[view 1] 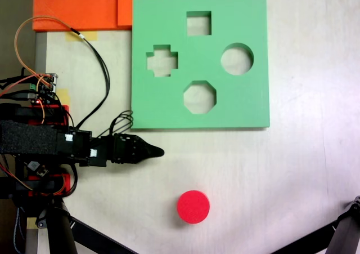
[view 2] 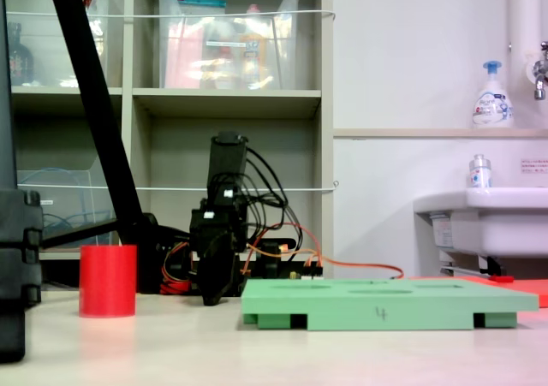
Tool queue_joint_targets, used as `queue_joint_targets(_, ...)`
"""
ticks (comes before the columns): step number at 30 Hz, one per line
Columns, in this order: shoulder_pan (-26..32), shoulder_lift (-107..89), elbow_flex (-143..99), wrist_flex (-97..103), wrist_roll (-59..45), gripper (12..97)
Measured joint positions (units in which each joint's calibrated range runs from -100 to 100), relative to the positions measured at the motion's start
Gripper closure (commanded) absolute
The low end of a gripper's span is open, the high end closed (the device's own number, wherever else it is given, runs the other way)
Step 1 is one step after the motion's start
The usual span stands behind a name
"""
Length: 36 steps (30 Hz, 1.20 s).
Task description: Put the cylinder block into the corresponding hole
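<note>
A pale table [view 1: 304, 181] stands before shelves [view 2: 231, 103] and a sink [view 2: 488, 219]. On it lies the green foam board [view 1: 169, 107], its round hole [view 1: 237, 59] bare. The gripper [view 1: 157, 151] rests just off the board's near edge, tips drawn to a point holding nothing, and the red cylinder [view 1: 193, 206] stands apart on the table.

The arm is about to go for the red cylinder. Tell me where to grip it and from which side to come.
Grip the cylinder block across its curved side wall, probably coming straight down from above. It stands upright on its flat end, alone on the table, so opposite sides are free for both jaws. The gripper lies low, apart from it, beside the green board.
</note>
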Motion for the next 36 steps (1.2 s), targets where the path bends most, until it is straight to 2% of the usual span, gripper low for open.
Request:
queue_joint_targets(30, 1.2, 0.0, -0.1, 0.3, 0.2, 58.0)
queue_joint_targets(33, 1.1, 0.0, -0.3, 3.4, 6.1, 58.1)
queue_joint_targets(36, -0.1, 0.0, -0.3, 11.0, 17.2, 58.5)
